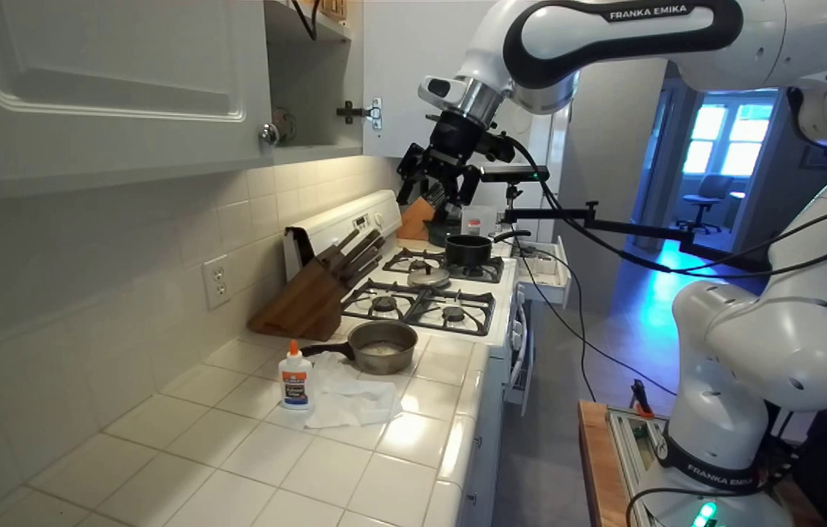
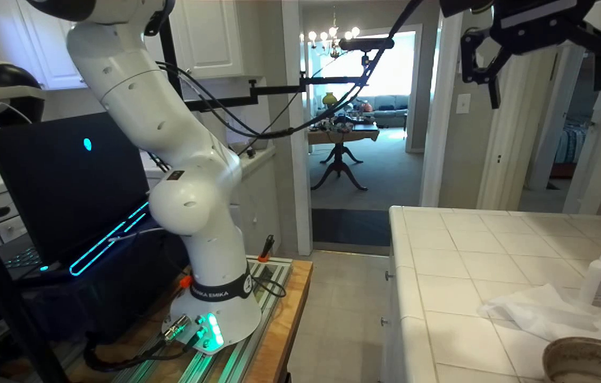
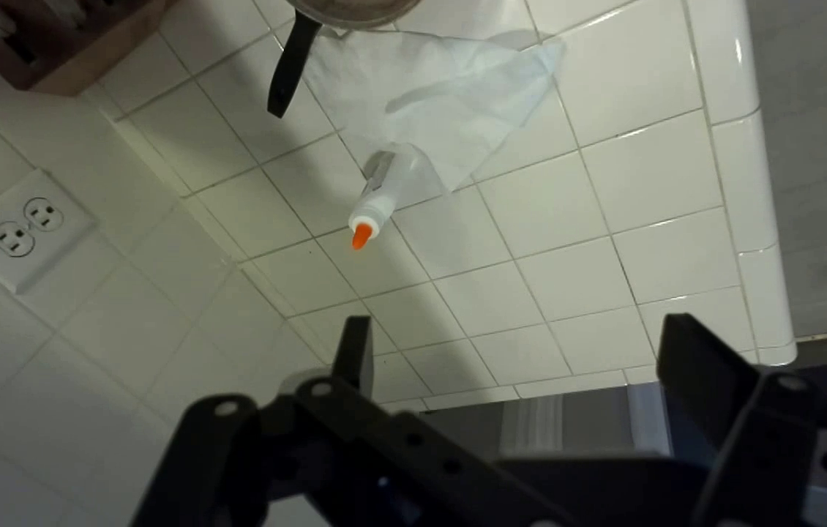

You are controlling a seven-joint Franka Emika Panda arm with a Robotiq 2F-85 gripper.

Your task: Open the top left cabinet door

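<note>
In an exterior view, the top left cabinet door [image 1: 128, 58] fills the upper left corner, white with a recessed panel. A round silver knob [image 1: 268, 135] sits near its lower right corner. To the right of that knob and lower in the picture is my gripper [image 1: 437, 192], apart from the door and pointing down. Its two black fingers are spread wide, with only air between them. The wrist view has the gripper [image 3: 516, 329] open above the tiled counter; the door is out of view there.
Right of the door, an open cabinet compartment [image 1: 311, 88] shows a shelf, and another white door [image 1: 402, 73] stands swung out on its hinge. Below are a glue bottle [image 1: 295, 380], a paper towel [image 1: 351, 402], a saucepan [image 1: 383, 348], a knife block [image 1: 300, 296] and the stove [image 1: 450, 337].
</note>
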